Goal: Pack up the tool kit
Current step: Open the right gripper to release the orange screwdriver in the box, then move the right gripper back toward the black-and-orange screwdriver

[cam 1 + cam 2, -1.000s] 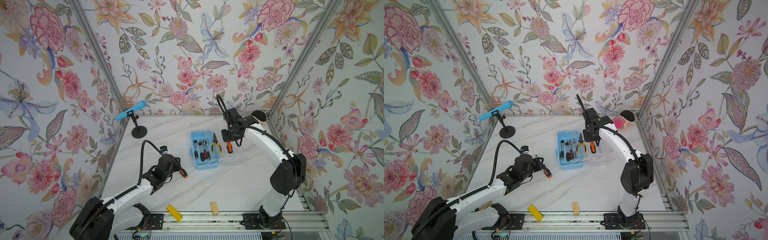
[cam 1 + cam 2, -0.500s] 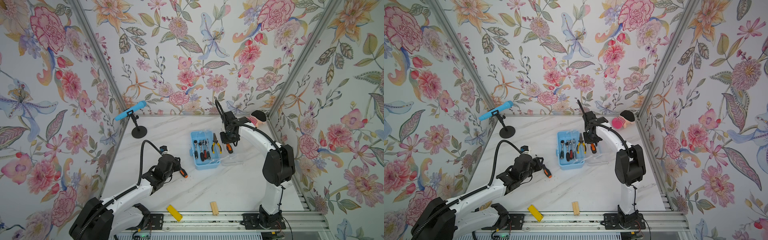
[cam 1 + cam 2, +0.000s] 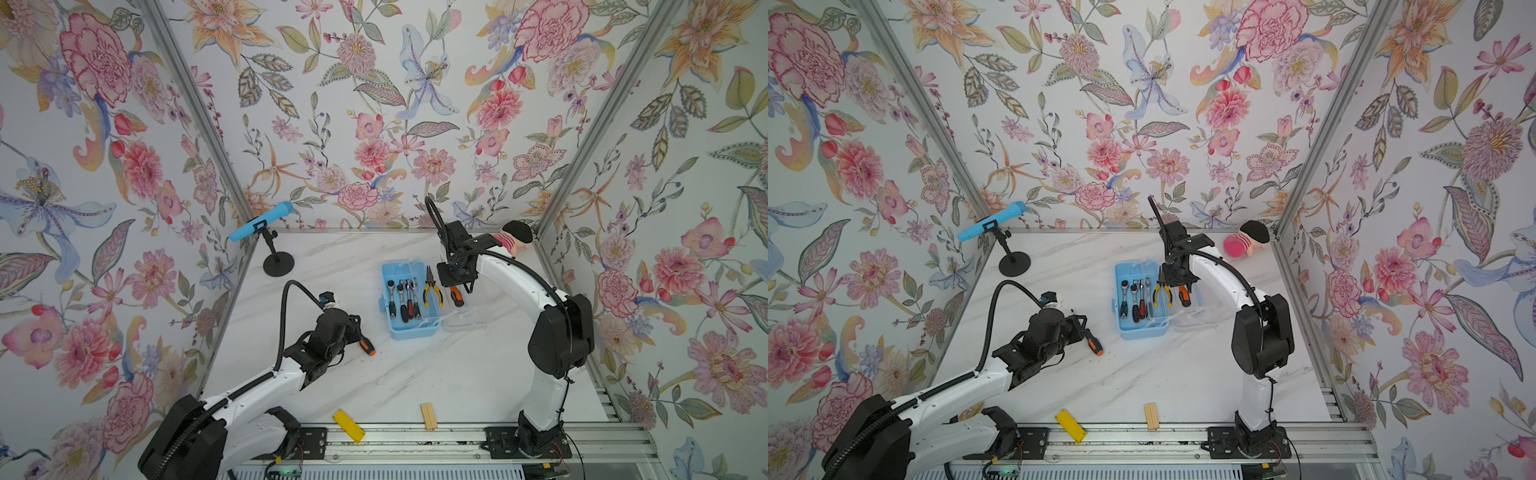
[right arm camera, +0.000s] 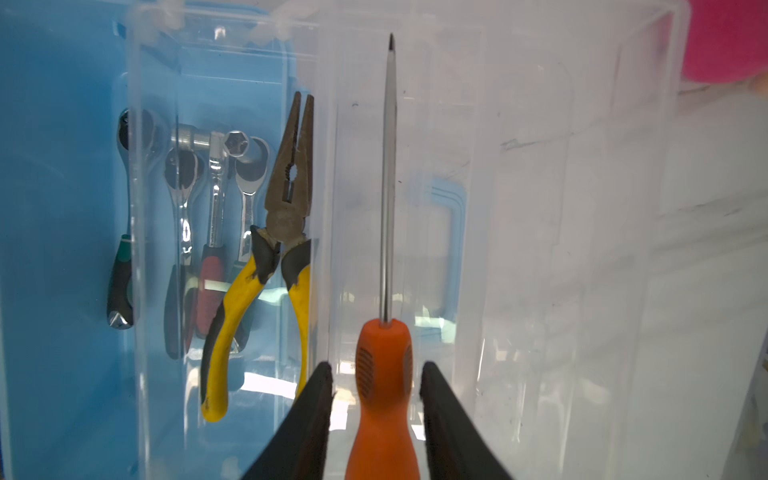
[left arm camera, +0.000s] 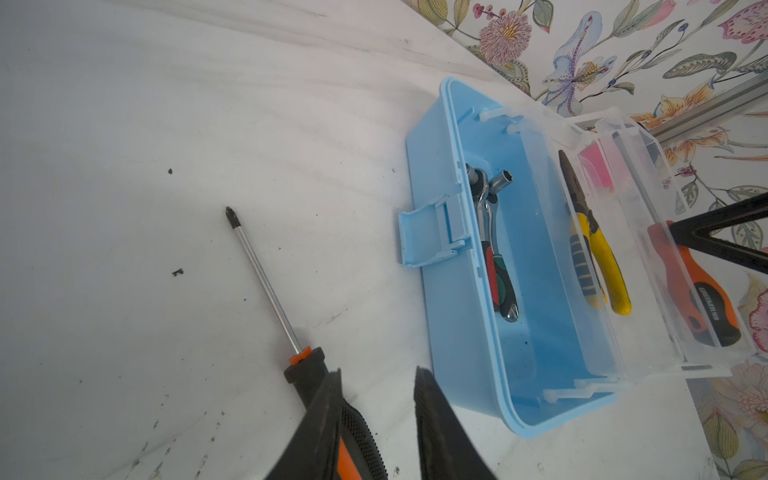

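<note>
The light-blue tool kit box (image 3: 411, 330) (image 3: 1141, 331) stands open mid-table, its clear lid (image 4: 540, 208) laid flat on the side towards the right arm. Ratchets (image 4: 212, 199) and yellow-handled pliers (image 4: 286, 232) lie inside. An orange-black screwdriver (image 4: 384, 374) (image 3: 457, 297) lies on the clear lid, and my right gripper (image 4: 376, 365) (image 3: 455, 282) is open astride its handle, with a gap on each side. A second screwdriver (image 5: 266, 282) (image 3: 366, 345) lies on the table beside the box. My left gripper (image 5: 376, 370) (image 3: 353, 332) is open over its handle, which rests against one finger.
A blue microphone on a black stand (image 3: 262, 226) is at the back left. A pink plush toy (image 3: 513, 239) sits in the back right corner. A flat yellow block (image 3: 349, 419) and a ridged wooden block (image 3: 429, 415) lie at the front edge.
My right gripper has opened off the orange screwdriver handle, and the right arm's elbow has swung in a little. The left arm has hardly moved.
</note>
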`<control>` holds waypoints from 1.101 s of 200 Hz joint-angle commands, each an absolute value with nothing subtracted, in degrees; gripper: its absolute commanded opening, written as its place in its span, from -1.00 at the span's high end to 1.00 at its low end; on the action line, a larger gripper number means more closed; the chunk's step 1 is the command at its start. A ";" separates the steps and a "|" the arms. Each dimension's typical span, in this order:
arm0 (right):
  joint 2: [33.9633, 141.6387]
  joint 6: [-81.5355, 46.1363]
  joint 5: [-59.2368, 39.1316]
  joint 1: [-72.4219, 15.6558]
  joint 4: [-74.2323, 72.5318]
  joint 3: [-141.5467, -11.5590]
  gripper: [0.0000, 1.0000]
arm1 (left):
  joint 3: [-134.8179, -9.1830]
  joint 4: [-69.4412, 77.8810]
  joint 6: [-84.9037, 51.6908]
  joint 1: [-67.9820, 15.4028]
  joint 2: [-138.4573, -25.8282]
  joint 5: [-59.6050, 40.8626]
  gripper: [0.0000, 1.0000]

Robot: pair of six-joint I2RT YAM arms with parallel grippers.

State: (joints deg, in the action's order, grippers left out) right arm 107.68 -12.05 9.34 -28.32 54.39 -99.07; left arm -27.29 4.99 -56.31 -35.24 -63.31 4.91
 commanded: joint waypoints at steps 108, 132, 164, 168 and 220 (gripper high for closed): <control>108.16 -10.94 0.58 -52.61 48.69 -101.27 -0.18 | -21.55 -2.63 -60.97 -34.32 -50.62 7.45 0.29; 112.98 -11.60 -2.27 -55.86 47.29 -102.70 -0.20 | -19.94 -3.80 -61.67 -34.28 -46.71 8.41 0.29; 120.35 -11.60 -2.98 -58.46 47.20 -107.35 -0.17 | -16.53 -1.83 -63.43 -34.04 -42.46 6.92 0.28; 121.10 -11.68 -2.93 -58.63 47.27 -107.92 -0.15 | -16.17 -1.61 -63.66 -34.02 -42.07 6.66 0.28; 129.14 -11.90 -2.79 -59.72 47.35 -113.42 -0.09 | -15.12 -1.72 -64.11 -33.75 -39.99 6.57 0.28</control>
